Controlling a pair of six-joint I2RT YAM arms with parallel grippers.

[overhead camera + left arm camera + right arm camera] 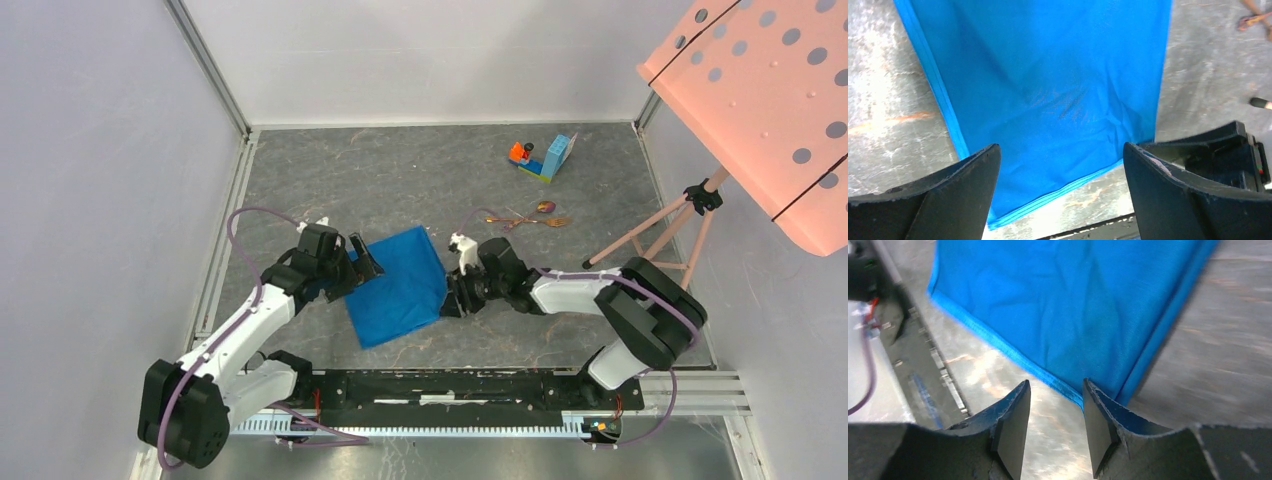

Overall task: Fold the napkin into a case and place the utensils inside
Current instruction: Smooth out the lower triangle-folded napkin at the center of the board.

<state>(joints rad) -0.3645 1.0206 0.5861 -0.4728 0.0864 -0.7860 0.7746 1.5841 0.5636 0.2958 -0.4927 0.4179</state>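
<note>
On the grey table (420, 170), the folded napkin (400, 285) is flanked by the left gripper (365, 262), spread wide and empty, and the right gripper (449, 299), partly parted, nothing clamped.

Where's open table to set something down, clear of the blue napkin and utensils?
The widest bare patch is far left table, between the napkin and the back wall, left of the toy blocks. A narrower strip lies between napkin and near rail. Crowded: the left end effector and right end effector flank the napkin; utensils and tripod fill the right.

The claw (1055, 391), jaws apart, hovers at the folded napkin's (1063, 305) near corner.
</note>
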